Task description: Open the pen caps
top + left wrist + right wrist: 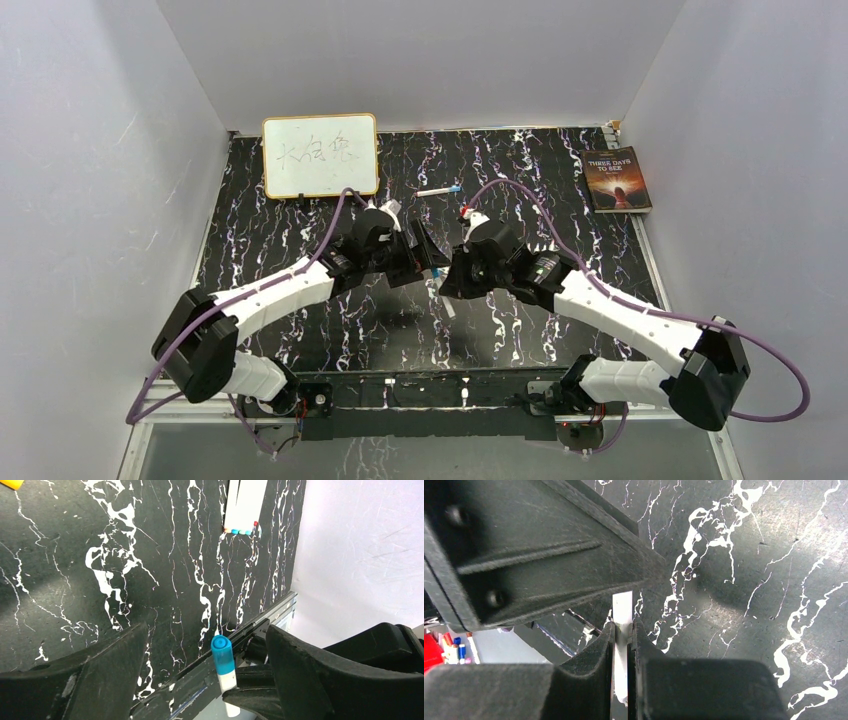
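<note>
My right gripper is shut on the white barrel of a pen and holds it above the black marbled table. In the left wrist view that pen stands upright with its blue cap on. My left gripper is open, with its jaws on either side of the cap and not touching it. In the top view both grippers, the left and the right, meet over the table's middle. Another pen with a blue end lies at the back.
A framed whiteboard leans at the back left and a book lies at the back right. Several white barrels with coloured ends lie side by side. An orange-yellow piece shows at a corner. The metal rail runs along the near edge.
</note>
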